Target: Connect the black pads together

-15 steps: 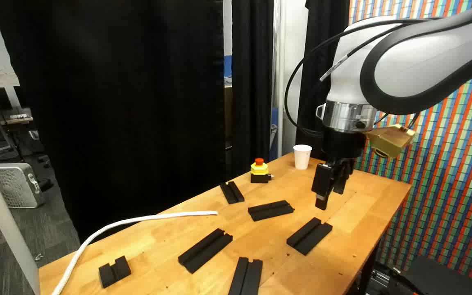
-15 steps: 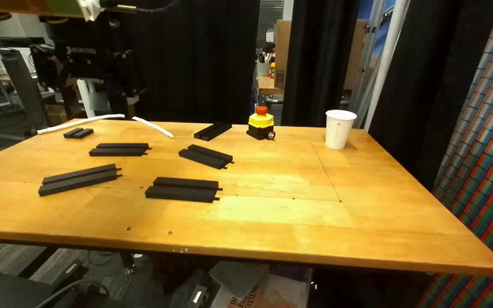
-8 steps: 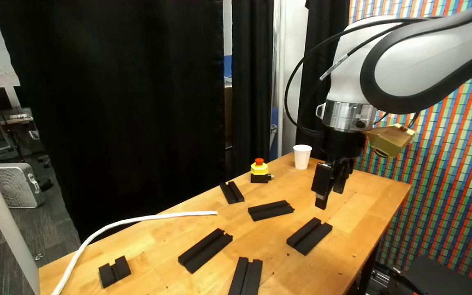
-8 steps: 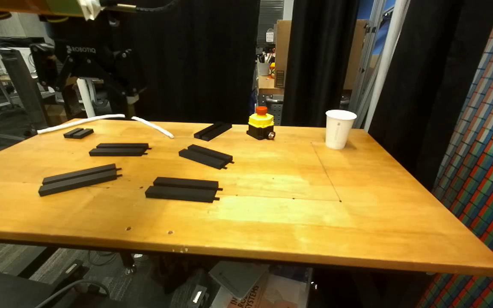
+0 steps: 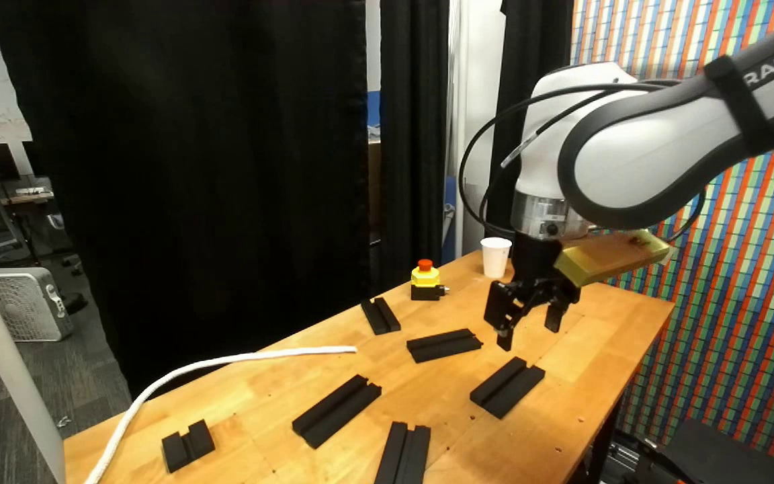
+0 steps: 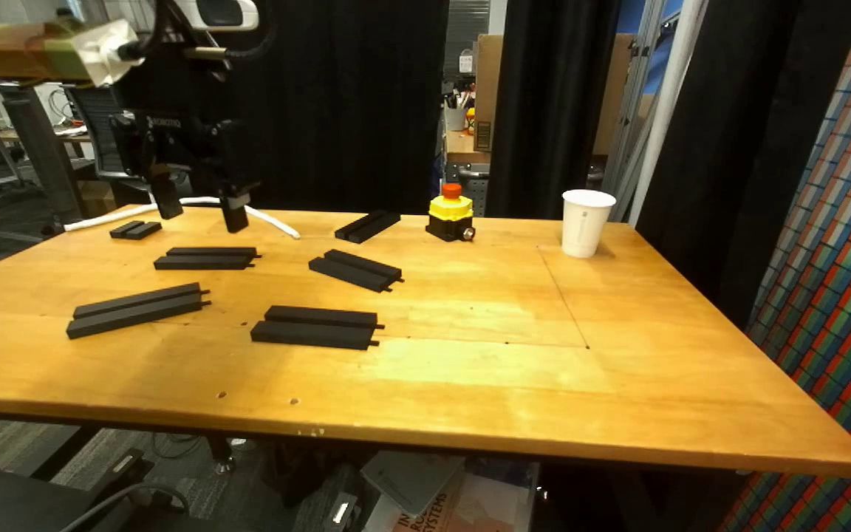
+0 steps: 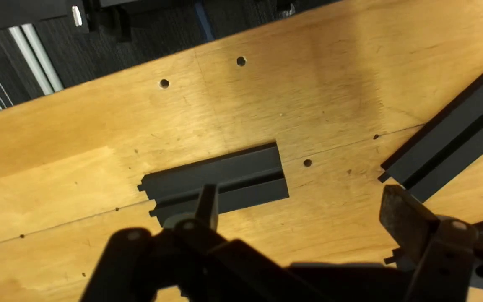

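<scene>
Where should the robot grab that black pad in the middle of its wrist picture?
I'd pinch the black pad halfway along, across its long sides, with the hand coming straight down. It lies flat on the tabletop, longer than wide. The hand likely must turn: its opening runs roughly along the pad's length.

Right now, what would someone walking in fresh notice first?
Probably the arm, hanging over the table with its end effector open and empty. Next, six black pads lying apart across the table. Then the button, bright red and yellow, near the table's far edge in an exterior view, with the cup standing to its right.
</scene>
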